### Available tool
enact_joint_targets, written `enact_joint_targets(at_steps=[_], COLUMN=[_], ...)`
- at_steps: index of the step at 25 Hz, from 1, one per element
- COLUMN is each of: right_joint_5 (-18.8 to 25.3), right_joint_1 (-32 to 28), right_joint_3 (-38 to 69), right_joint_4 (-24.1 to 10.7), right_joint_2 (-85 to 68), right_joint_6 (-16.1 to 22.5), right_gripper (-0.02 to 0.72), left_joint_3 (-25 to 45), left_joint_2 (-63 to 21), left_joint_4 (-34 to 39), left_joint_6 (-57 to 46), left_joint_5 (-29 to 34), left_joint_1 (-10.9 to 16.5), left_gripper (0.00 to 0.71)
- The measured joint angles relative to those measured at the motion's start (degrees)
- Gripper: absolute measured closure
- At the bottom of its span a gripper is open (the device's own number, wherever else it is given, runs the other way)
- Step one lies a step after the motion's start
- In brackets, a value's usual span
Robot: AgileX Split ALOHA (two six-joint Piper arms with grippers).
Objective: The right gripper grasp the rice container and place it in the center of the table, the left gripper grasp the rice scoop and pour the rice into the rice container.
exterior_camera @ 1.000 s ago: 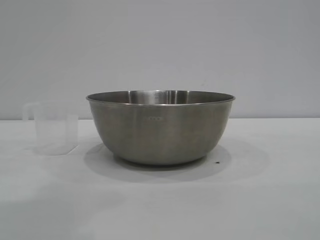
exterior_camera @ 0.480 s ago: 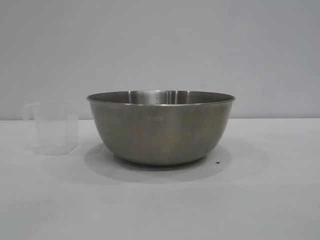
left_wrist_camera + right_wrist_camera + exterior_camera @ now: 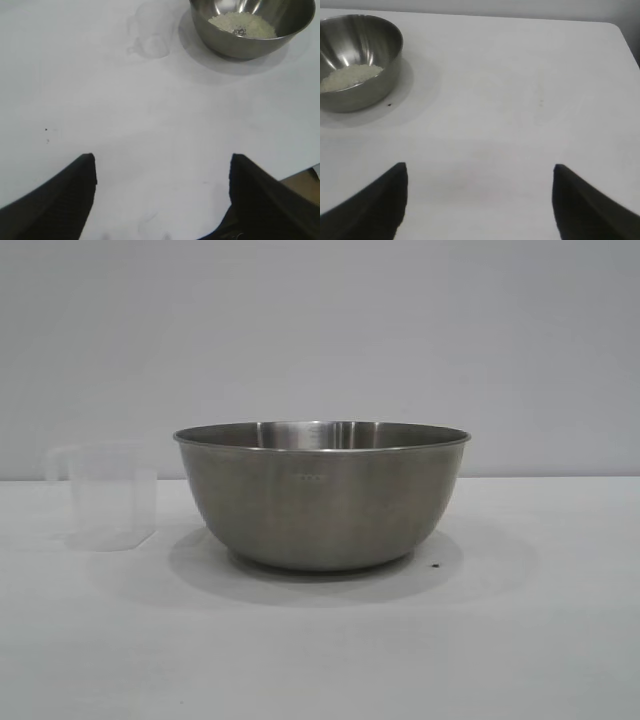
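Observation:
The steel rice container (image 3: 320, 495) stands on the white table (image 3: 320, 660), in the middle of the exterior view. White rice (image 3: 242, 24) lies in its bottom, seen too as rice (image 3: 347, 77) in the right wrist view. The translucent rice scoop (image 3: 105, 495) stands upright to the left of the container, a little apart from it; it looks empty in the left wrist view as scoop (image 3: 150, 32). My left gripper (image 3: 162, 160) hangs open over bare table, well back from the scoop. My right gripper (image 3: 480, 167) is open too, away from the container (image 3: 357, 60), nothing between its fingers.
A small dark speck (image 3: 434, 567) lies on the table by the container's right side. The table's edge and corner (image 3: 620, 30) show in the right wrist view. A plain grey wall (image 3: 320, 330) stands behind the table.

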Motion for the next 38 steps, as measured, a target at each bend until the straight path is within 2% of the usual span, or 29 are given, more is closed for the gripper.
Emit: enact_joint_targets(at_steps=[10, 31, 33, 35, 38], right_joint_5=[0.0, 0.0, 0.0, 0.0, 0.0], right_joint_1=[0.0, 0.0, 0.0, 0.0, 0.0], right_joint_3=[0.0, 0.0, 0.0, 0.0, 0.0], right_joint_4=[0.0, 0.0, 0.0, 0.0, 0.0], right_joint_2=[0.0, 0.0, 0.0, 0.0, 0.0], right_joint_6=[0.0, 0.0, 0.0, 0.0, 0.0], right_gripper=[0.169, 0.169, 0.169, 0.169, 0.169], left_joint_3=[4.6, 5.0, 5.0, 5.0, 5.0], left_joint_2=[-0.2, -0.5, -0.7, -0.9, -2.3], left_joint_4=[-0.2, -0.2, -0.2, -0.2, -0.2], left_joint_6=[0.2, 0.4, 0.4, 0.4, 0.4], left_joint_5=[-2.0, -3.0, -3.0, -3.0, -3.0], left_joint_1=[0.0, 0.0, 0.7, 2.6, 7.6], left_gripper=[0.223, 0.223, 0.223, 0.223, 0.223])
